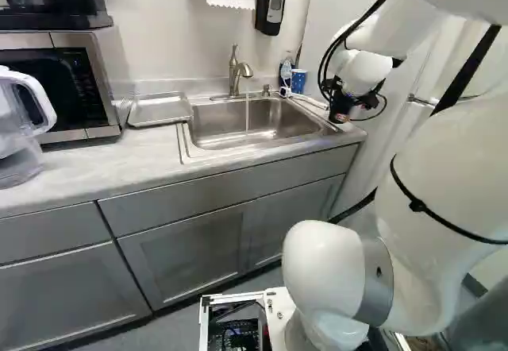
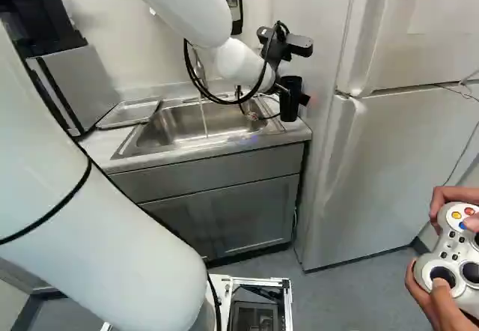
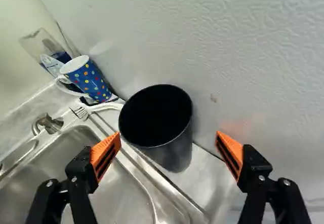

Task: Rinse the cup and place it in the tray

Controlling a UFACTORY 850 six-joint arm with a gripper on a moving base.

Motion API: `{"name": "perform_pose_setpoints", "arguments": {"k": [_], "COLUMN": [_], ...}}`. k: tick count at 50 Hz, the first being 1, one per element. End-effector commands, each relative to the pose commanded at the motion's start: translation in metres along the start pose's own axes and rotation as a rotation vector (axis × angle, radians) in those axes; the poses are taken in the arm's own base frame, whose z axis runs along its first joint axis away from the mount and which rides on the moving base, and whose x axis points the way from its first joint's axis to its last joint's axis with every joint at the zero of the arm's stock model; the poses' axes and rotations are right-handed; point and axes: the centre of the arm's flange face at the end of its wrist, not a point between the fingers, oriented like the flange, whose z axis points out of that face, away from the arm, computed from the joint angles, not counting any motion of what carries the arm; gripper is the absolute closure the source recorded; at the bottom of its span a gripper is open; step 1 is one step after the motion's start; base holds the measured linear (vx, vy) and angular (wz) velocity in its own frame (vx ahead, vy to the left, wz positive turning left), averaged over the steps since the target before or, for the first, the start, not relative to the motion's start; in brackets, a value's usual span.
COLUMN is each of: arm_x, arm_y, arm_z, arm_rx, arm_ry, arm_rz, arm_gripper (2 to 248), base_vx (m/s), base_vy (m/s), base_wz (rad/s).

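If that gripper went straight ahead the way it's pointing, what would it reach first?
Most likely the black cup, directly ahead of the gripper and in line with the gap between its open fingers. It might pass between them untouched; the exact depth is unclear.

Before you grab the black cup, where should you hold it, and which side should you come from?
I'd hold the black cup around its outside, below the rim, with one finger on each side. It looks upright and round, and I see no handle. I'd slide the open gripper in from the side away from the fridge, which blocks the back.
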Motion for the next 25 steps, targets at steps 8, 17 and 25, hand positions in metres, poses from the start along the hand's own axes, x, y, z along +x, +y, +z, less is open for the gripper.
{"name": "perform_pose_setpoints", "arguments": {"k": [8,17,25], "arm_x": [0.0,0.0,0.0], "arm_y": [0.0,0.0,0.0], "arm_z": [0.0,0.0,0.0], "arm_rx": [0.0,0.0,0.0], "arm_ry": [0.0,0.0,0.0], "arm_rz": [-0.042,-0.042,-0.042], "arm_gripper": [3,3,3], "base_vx": [0.0,0.0,0.0], "base_vy": [0.0,0.0,0.0], "base_wz": [0.0,0.0,0.0]}}
